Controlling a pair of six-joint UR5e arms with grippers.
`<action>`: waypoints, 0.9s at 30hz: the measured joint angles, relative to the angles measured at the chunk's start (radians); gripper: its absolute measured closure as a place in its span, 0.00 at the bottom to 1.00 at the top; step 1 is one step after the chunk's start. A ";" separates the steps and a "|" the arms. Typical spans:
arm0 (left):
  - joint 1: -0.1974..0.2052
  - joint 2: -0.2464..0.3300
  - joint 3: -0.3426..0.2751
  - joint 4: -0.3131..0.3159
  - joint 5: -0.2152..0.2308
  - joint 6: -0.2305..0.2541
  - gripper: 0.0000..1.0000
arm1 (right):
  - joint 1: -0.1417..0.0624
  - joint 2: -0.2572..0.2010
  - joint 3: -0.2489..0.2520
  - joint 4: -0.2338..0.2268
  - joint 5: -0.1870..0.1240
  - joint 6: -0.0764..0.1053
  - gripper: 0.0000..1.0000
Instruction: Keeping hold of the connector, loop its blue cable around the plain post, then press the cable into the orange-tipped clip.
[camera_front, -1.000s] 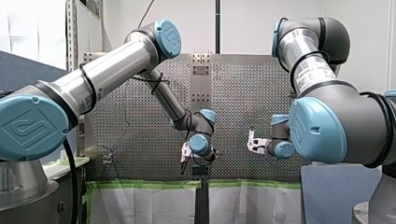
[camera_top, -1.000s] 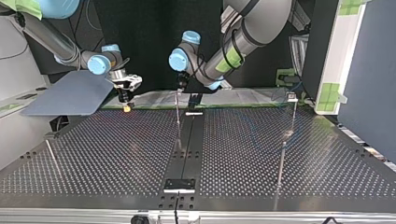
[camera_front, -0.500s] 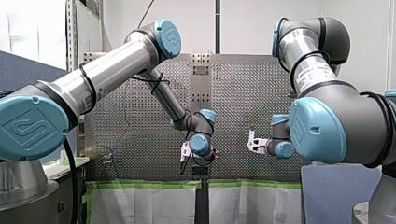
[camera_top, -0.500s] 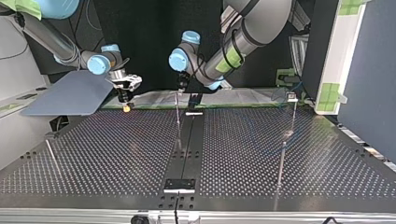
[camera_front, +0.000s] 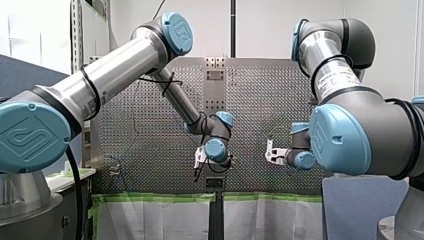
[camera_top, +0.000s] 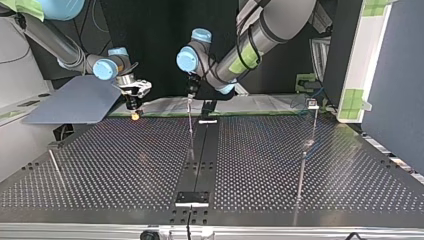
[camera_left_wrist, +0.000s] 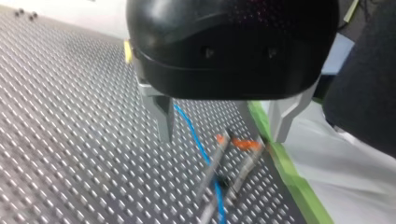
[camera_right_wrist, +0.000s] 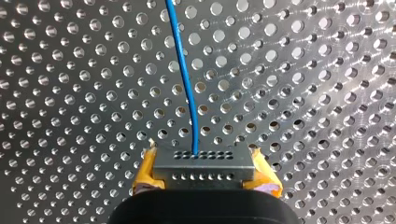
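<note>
Your right pincer (camera_top: 133, 107), upper left in the top view, grips the connector (camera_right_wrist: 204, 166); its blue cable (camera_left_wrist: 192, 130) runs under your spread left pincer (camera_left_wrist: 222, 135) by the orange-tipped clip (camera_left_wrist: 243, 144). Likely clipping step: press down squarely

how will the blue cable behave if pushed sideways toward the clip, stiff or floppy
Probably floppy: the blue cable is thin and leaves the connector in a gentle curve. Likely light, so a sideways push should bend it rather than drag the connector from the yellow pads. It may spring back unless seated in the orange-tipped clip.
</note>
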 joint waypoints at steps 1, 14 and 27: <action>-0.003 0.008 -0.008 0.007 -0.001 0.000 0.00 | 0.000 0.000 0.000 0.000 0.000 0.000 1.00; -0.009 0.128 -0.126 0.015 -0.004 -0.033 0.00 | -0.002 0.000 0.000 0.000 0.001 0.001 1.00; 0.001 0.251 -0.249 0.097 0.045 -0.132 0.00 | -0.003 -0.001 0.000 0.004 0.011 -0.001 1.00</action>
